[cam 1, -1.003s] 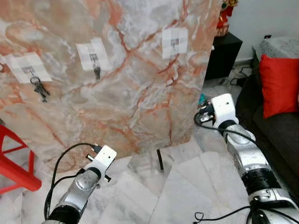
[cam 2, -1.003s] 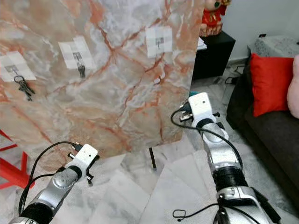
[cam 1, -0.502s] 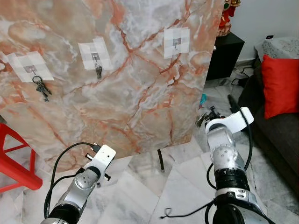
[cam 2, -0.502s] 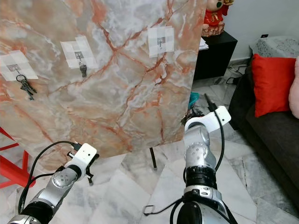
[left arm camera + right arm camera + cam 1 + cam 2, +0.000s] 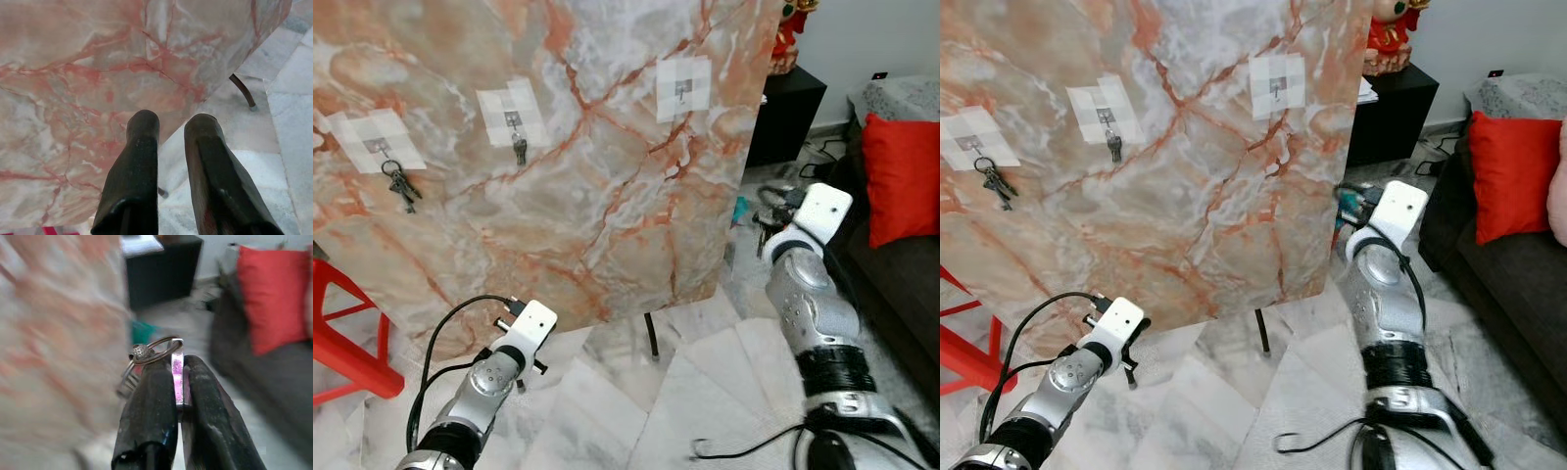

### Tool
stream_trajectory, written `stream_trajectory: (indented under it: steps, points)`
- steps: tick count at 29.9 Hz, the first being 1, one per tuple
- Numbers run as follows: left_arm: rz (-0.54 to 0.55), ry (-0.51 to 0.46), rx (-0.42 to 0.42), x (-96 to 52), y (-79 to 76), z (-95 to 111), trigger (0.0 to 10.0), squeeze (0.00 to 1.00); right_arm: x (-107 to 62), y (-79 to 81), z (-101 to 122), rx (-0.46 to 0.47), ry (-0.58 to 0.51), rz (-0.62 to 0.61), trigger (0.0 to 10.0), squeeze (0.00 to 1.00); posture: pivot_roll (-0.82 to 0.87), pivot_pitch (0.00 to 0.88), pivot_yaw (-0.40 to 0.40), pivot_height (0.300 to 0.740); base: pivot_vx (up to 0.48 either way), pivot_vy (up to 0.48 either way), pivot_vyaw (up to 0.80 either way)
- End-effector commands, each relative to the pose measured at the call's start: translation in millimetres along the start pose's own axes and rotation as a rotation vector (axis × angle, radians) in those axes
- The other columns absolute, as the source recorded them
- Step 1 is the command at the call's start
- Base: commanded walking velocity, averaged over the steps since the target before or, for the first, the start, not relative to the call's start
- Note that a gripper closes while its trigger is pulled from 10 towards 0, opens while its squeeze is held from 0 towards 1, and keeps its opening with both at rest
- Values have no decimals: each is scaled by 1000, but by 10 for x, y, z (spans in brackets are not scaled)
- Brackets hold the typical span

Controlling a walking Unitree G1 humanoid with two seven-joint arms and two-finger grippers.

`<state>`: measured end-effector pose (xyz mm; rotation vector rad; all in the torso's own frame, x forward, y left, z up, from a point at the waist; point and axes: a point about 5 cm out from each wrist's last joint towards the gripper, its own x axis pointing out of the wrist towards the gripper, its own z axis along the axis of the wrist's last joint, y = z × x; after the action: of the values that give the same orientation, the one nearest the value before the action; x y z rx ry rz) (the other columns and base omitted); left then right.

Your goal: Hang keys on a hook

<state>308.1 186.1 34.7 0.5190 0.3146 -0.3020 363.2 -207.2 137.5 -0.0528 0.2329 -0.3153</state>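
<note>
Pinching keys (image 5: 155, 350) between right fingers (image 5: 149, 406)

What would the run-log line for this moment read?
right gripper: shut on key ring, raised beside marble board | left gripper: low, idle | hooks: left hook keys, middle hook key, right hook free

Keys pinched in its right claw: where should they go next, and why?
Probably up toward the empty hook on the marble board. The right gripper holds the keys raised beside the board's edge; the other two hooks already carry keys.
</note>
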Motion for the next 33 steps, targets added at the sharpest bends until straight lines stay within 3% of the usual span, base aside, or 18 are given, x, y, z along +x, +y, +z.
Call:
stream_trajectory:
  steps: [1,4,5,7,8,9,12,14,15,18,19,23,24,28,29,30,31,33]
  points:
    - [-11,17,-9,-17,-21,-63,10000,0,23,-227,-267,-70,103,-69,10000,0,55,61,19,740,0,0,0]
    - [-25,19,-14,-18,-37,-68,10000,0,24,-326,-429,-85,166,-79,10000,0,49,63,16,740,0,0,0]
    - [-42,19,-14,-19,-59,-71,10000,0,5,-344,-626,-179,224,-12,10000,0,48,63,16,740,0,0,0]
    - [-70,20,-17,-19,-101,-75,10000,0,-150,-385,-1164,-494,396,194,10000,0,53,64,16,740,0,0,0]
    - [-74,19,-20,-19,-106,-75,10000,0,-197,-384,-1266,-575,426,246,10000,0,54,64,16,740,0,0,0]
    - [-74,19,-20,-19,-106,-75,10000,0,-197,-384,-1266,-575,426,246,10000,0,54,64,16,740,0,0,0]
    - [-99,14,-20,-20,-131,-70,10000,0,-593,-420,-1896,-921,661,567,10000,0,47,68,18,740,0,0,0]
    - [-107,3,-18,-19,-142,-56,10000,0,-860,-515,-2212,-1038,802,704,10000,0,57,70,18,740,0,0,0]
    - [-115,-9,-22,-17,-151,-36,10000,0,-1006,-591,-2366,-1025,875,712,10000,0,57,70,18,740,0,0,0]
    - [-121,-15,-24,-20,-151,-30,10000,0,-1038,-593,-2404,-938,890,665,10000,0,63,73,22,740,0,0,0]
    - [-127,-16,-26,-23,-151,-31,10000,0,-1037,-555,-2406,-836,892,633,10000,0,53,75,24,740,0,0,0]
    - [-152,-11,-23,-30,-177,-46,10000,0,-971,-423,-2354,-124,885,340,10000,0,56,72,24,740,0,0,0]
    - [-155,-10,-22,-31,-181,-50,10000,0,-973,-456,-2361,-54,891,290,10000,0,56,72,24,740,0,0,0]
    - [-160,-17,-27,-30,-191,-38,10000,0,-1006,-519,-2400,27,905,207,10000,0,67,72,24,740,0,0,0]
    - [-163,-20,-27,-31,-192,-33,10000,0,-1009,-508,-2403,89,905,187,10000,0,65,73,25,740,0,0,0]
    - [-167,-20,-27,-34,-189,-35,10000,0,-985,-495,-2383,268,892,98,10000,0,64,75,28,740,0,0,0]
    - [-167,-20,-27,-34,-189,-35,10000,0,-985,-495,-2383,268,892,98,10000,0,64,75,28,740,0,0,0]
    - [-167,-18,-26,-39,-184,-44,10000,0,-942,-514,-2349,418,862,-14,10000,0,61,76,29,740,0,0,0]
